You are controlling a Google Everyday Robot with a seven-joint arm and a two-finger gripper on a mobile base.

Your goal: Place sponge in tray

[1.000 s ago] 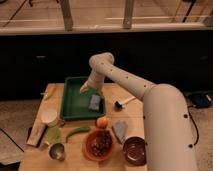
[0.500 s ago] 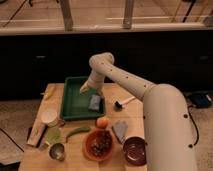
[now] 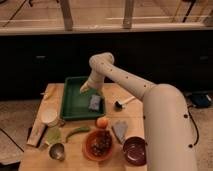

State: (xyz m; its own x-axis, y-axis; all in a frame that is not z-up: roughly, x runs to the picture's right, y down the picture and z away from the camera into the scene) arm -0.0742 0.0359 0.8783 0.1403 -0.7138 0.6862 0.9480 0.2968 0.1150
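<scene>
Gripper (image 3: 91, 90) hangs over the right half of the tray (image 3: 71, 100), at the end of a white arm (image 3: 127, 80) that reaches in from the lower right. It sits just above the sponge (image 3: 95, 102), and it is open, hanging free and clasping nothing. That sponge, a small grey-blue block, lies inside the tray near its right rim, on the green floor. The tray is dark green and rectangular, resting on the wooden table (image 3: 132, 112) toward the back left. Just in front of the tray's right corner is an orange fruit (image 3: 102, 122). Beside the fruit, to the right, lies a flat grey wedge (image 3: 119, 131). In front of the fruit stands an orange bowl (image 3: 99, 144) with dark contents, and to its right a dark purple bowl (image 3: 134, 150). A green pepper-like piece (image 3: 76, 132) lies left of the orange bowl. Farther left are a white cup (image 3: 49, 117) and a small metal cup (image 3: 57, 150) near the front edge. A small utensil with a dark head (image 3: 121, 103) rests right of the tray.
</scene>
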